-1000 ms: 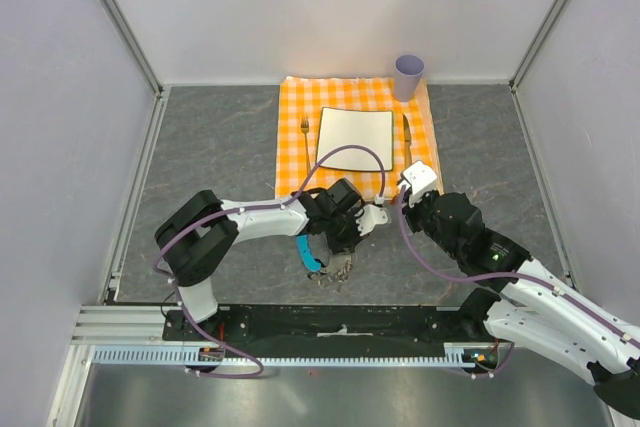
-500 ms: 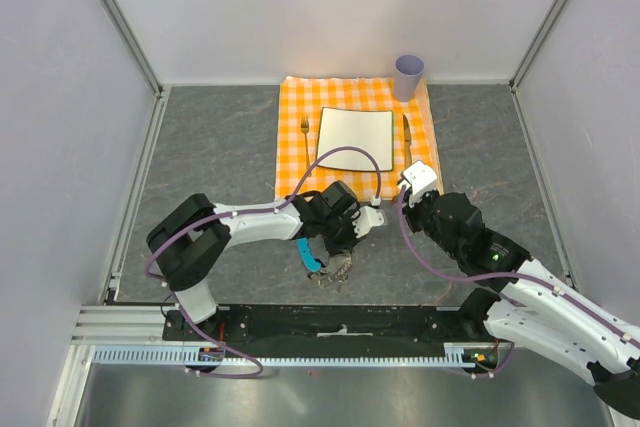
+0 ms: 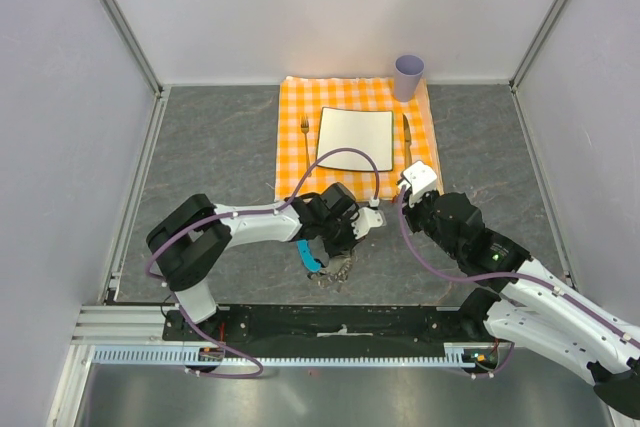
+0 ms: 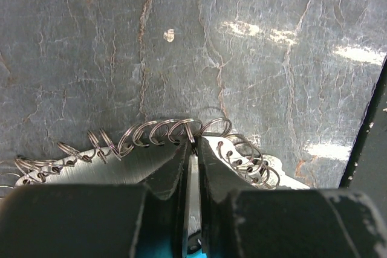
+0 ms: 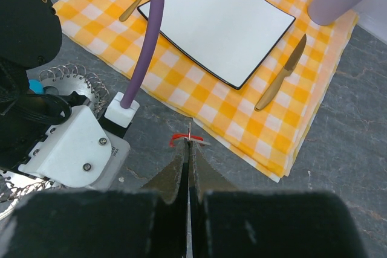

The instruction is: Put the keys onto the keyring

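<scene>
Keyring [image 3: 328, 267] is seen from above on the grey table [image 3: 200, 167], just off the near edge of the orange checked cloth [image 3: 295, 162], its blue tab [image 3: 310, 255] beside the rings. It is covered in part by the left gripper [image 3: 335, 245]. The right gripper [image 3: 390, 209] is held close to the same edge of the cloth. A square white plate [image 3: 355, 137] is set on the cloth between a fork [image 3: 305, 135] and a knife [image 3: 407, 135], with a lilac cup [image 3: 408, 75] at the far corner.

From the left wrist, the left gripper is seen nearly closed, one wire loop of the keyring's coil pinched at its tips just above the table.

From the right wrist, the right gripper is seen closed on a tiny red-headed key [image 5: 180, 139], held just off the cloth's near edge and apart from the keyring.
</scene>
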